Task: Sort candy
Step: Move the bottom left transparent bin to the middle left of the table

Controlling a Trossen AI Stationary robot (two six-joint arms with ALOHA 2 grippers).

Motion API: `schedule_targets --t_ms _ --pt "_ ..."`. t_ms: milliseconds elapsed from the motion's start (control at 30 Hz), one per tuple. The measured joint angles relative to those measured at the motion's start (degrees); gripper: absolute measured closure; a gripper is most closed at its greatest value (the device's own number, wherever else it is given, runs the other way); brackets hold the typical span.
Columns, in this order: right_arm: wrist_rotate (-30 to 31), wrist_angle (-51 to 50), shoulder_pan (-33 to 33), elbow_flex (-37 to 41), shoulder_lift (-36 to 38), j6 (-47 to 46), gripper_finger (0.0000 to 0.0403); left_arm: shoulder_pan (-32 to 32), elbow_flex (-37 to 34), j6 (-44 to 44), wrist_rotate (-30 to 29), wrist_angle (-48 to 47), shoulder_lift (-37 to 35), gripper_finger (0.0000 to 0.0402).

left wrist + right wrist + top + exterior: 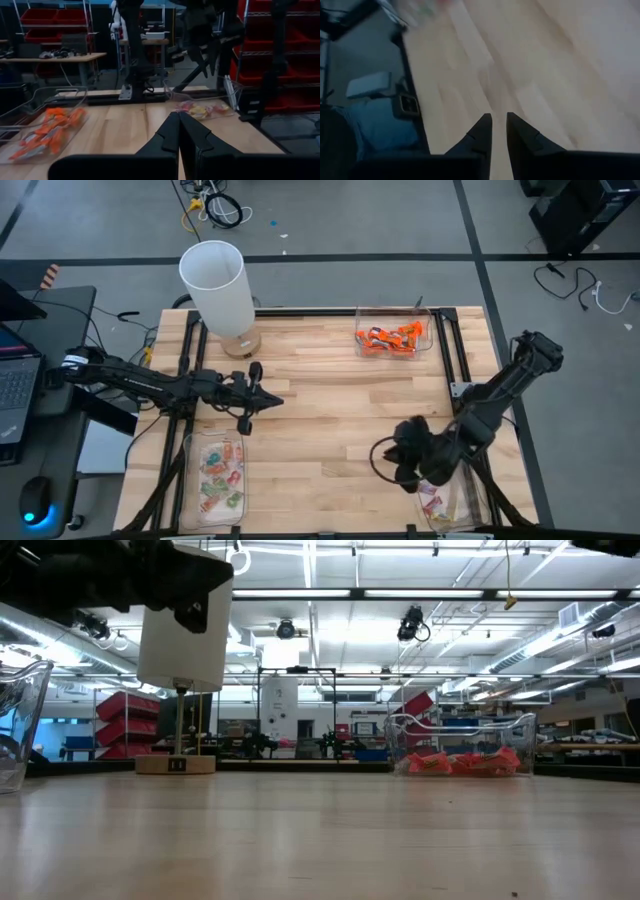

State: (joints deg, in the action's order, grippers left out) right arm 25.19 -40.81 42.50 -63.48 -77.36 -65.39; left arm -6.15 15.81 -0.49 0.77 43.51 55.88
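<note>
Fingers of the left gripper (178,131) are pressed together with nothing between them; I see them meet in a point in the left wrist view. That gripper (268,401) hangs above the pale wooden worktop (330,410) on its left half, just beyond the clear rectangular plastic tray (216,476) at the near left corner.

Right gripper fingers (483,131) stand a narrow gap apart, and I see only bare wood through the gap, nothing held. From above, the right gripper (408,448) sits high over the near right part of the worktop, right beside a second clear tray (446,505) at the near right corner.

Candy lies in three places. The near left tray holds a mix of small wrapped sweets in pale green, pink and orange (222,473). The near right tray holds pink-and-yellow wrapped sweets (433,502), partly hidden from me by the arm; the left wrist view shows them clearer (200,108). A third clear tray (395,332) at the far right edge holds only orange wrapped sweets (390,337).

A white cylindrical lamp shade on a round wooden base (217,283) stands at the far left of the worktop.
</note>
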Motion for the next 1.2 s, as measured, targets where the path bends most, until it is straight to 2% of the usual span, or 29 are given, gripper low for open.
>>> schedule_targets --t_ms 100,367,633,800,1200 --pt "2.34 6.61 -2.25 0.00 0.00 11.14 0.0361 -0.45 0.00 0.03 0.04 0.48 0.02 0.0397" --pt "2.12 24.47 -9.32 0.00 0.00 38.28 0.0367 -0.79 0.00 0.12 0.03 0.96 0.00 0.0397" --pt "-4.81 35.32 -17.24 -0.02 0.00 56.92 0.0380 -0.79 0.00 1.54 0.01 0.96 0.01 0.0397" --pt "-9.84 39.25 -21.18 -0.02 0.00 64.62 0.0388 -0.79 0.00 1.97 -0.01 2.89 0.01 0.0397" --pt "-19.01 43.79 -26.88 -0.04 -0.02 73.91 0.0402 -0.77 0.02 3.48 -0.25 4.63 -0.07 0.0397"
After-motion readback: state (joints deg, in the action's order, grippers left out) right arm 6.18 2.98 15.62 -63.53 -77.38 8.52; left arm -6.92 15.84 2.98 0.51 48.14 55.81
